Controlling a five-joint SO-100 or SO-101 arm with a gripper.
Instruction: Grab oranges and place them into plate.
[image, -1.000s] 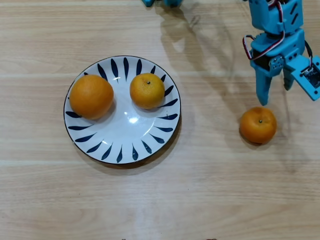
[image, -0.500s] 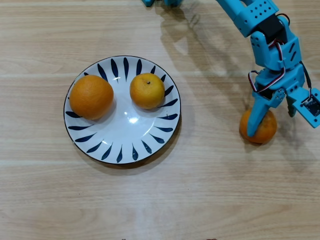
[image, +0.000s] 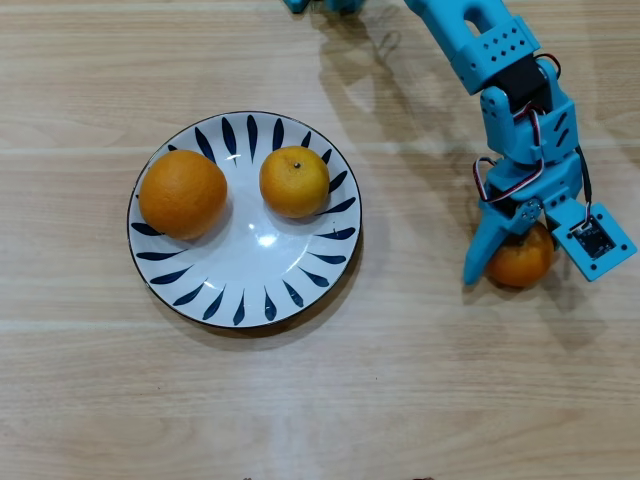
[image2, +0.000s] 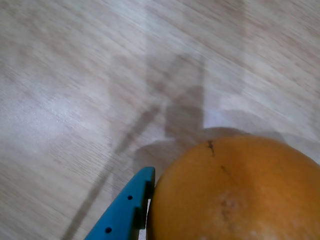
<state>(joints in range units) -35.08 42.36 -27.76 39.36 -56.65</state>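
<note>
Pale wood-grain tabletop (image: 420, 380) filled the frame; at right of the overhead view the blue gripper (image: 522, 268) straddled a small orange (image: 520, 262), its fingers on either side, though how firmly it gripped could not be told. Wrist view showed one blue finger (image2: 125, 212) touching that orange (image2: 235, 195). At left, the blue-patterned white plate (image: 250, 290) held a larger orange (image: 182, 193) and a yellower one (image: 294, 181).

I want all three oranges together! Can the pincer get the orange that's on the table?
Probably yes. The pincer already sits around that orange, a finger against its side, nothing blocking.
</note>
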